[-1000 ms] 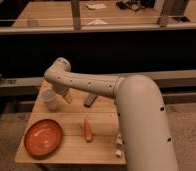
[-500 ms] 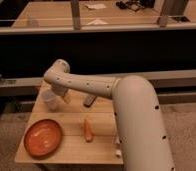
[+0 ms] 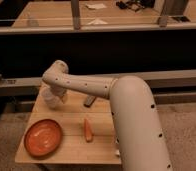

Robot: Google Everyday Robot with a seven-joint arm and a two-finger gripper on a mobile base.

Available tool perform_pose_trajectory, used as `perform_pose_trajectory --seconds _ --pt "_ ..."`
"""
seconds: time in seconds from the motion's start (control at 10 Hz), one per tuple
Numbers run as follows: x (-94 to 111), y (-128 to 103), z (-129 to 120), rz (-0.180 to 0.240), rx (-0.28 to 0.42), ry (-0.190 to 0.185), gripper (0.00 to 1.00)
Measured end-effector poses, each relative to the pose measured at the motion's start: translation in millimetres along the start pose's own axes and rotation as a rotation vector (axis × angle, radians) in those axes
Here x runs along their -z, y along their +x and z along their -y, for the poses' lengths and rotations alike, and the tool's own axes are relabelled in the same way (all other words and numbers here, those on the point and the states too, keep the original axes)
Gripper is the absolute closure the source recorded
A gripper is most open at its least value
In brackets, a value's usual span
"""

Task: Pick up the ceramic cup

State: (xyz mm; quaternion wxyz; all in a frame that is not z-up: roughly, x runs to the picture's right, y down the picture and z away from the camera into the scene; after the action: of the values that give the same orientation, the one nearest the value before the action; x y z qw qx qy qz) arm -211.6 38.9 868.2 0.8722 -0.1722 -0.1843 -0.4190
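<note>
**Claw hanging over the cup at the desk's upper-left corner**

In the lower left of the frame, an orange plate (image 3: 43,137) is lying on the wooden desk (image 3: 71,117), close to the left and front edges. Above it, in the desk's upper-left corner, the ceramic cup (image 3: 50,101) is standing as a pale shape close to the left edge, partly hidden by the wrist. The claw (image 3: 56,95) is hanging right over or against the cup. Whether it is open, closed or already gripping cannot be told. The arm (image 3: 91,86) is bending down from above, probably so the claw meets the cup from the top or side without crossing the plate.

Further right, 1 dark grey object (image 3: 90,101) is lying just under the forearm, and 1 orange stick-like item (image 3: 87,129) is resting mid-desk, well apart from the cup. The bulky white upper arm is filling the right side. Free room is lying mostly straight up. With the left edge so near the cup, a sideways nudge could tip it off.
</note>
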Motion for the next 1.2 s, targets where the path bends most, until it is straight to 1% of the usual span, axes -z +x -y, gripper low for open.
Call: perform_pose_trajectory --seconds 0.1,0.2,0.3,0.4,0.5,0.6,0.7,0.9,1.0,1.2 --pt "0.3 -0.8 0.7 0.003 0.002 0.000 0.53" --pt "0.4 -1.6 1.4 0.006 0.004 0.001 0.57" --pt "0.5 -2.1 2.6 0.008 0.008 0.001 0.59" --pt "-0.2 -2.5 2.5 0.010 0.009 0.000 0.59" --pt "0.2 -2.4 3.1 0.010 0.012 0.001 0.61" --pt "2.6 -2.2 4.3 0.013 0.016 0.003 0.71" --pt "4.0 -1.6 4.2 0.014 0.018 0.000 0.77" --pt "7.4 -2.1 6.3 0.020 0.019 0.003 0.81" --pt "8.9 -2.1 6.9 0.022 0.021 0.003 0.86" --pt "12.4 -2.5 7.7 0.025 0.026 0.001 0.87"
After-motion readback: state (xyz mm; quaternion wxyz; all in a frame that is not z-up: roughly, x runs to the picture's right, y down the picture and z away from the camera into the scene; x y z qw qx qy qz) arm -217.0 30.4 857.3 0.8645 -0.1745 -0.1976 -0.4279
